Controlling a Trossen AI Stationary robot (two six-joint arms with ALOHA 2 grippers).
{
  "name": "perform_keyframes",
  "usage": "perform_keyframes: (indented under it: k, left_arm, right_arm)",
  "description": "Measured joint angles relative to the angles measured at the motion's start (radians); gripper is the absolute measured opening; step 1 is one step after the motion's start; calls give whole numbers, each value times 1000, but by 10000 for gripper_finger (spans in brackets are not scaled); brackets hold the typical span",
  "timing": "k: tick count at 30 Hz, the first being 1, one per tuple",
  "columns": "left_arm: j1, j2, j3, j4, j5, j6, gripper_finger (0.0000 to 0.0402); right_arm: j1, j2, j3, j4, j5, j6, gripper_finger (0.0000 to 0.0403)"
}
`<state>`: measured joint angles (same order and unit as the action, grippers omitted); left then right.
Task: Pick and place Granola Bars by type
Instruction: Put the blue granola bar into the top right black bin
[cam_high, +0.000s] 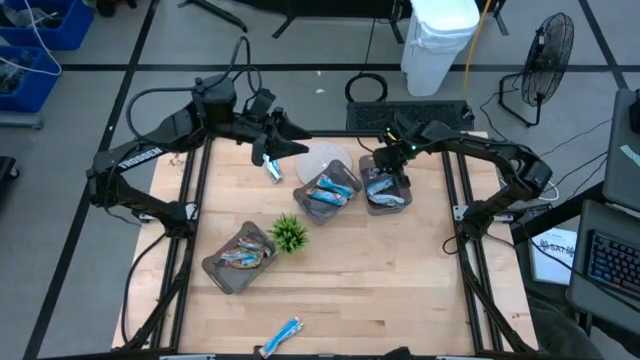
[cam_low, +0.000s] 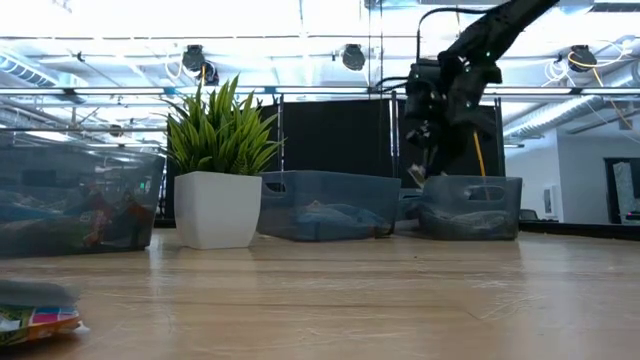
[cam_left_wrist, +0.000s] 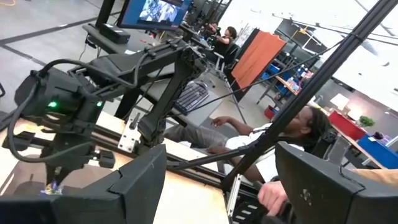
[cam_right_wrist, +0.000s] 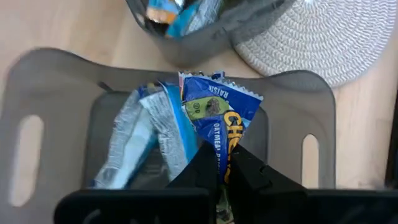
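While the right gripper (cam_right_wrist: 219, 163) hangs over the right tray (cam_high: 402, 203), we can see in its wrist view that its fingers are pinched together on the edge of a blue bar (cam_right_wrist: 217, 115), which dangles just above the packets already lying in that tray. Gripped by one end like that, the bar hangs straight down into the opening, so we judge this to be the drop-off, with the release not yet made. From table level the same gripper (cam_low: 425, 160) shows just above the tray's rim.

Over on the other side, the left gripper (cam_high: 285, 140) sits at the table's far edge near the round mat (cam_high: 322, 157), fingers (cam_left_wrist: 134, 186) spread apart with nothing between them. A loose bar (cam_high: 272, 170) lies on the wood just below it, so that looks like the next pickup, though we can't say more than that.

Bars fill three grey trays: the right one, the middle tray (cam_high: 300, 202) beside it, and the near-left tray (cam_high: 215, 268) past the plant (cam_high: 289, 233). One stray bar (cam_high: 284, 336) lies well apart at the near edge, the same one we catch in the low view's corner (cam_low: 35, 318). By our count two bars are still loose on the table, so the sort is well along but not finished. A seated person (cam_left_wrist: 273, 140) is visible beyond the table.
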<state>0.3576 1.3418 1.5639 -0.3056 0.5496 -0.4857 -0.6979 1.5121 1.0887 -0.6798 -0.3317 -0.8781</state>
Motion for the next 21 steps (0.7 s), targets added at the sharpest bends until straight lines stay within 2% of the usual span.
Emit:
perform_keyframes:
  k: [8,17,21]
  left_arm:
    - [-1,0,0,0,-1,-32,296]
    - [-6,0,0,0,-2,-48,296]
    - [-12,0,0,-6,-2,-47,296]
  right_arm:
    - [9,95,0,38,17,-104,6]
    - [34,215,-1,82,24,-138,6]
    - [51,218,-1,125,88,-138,18]
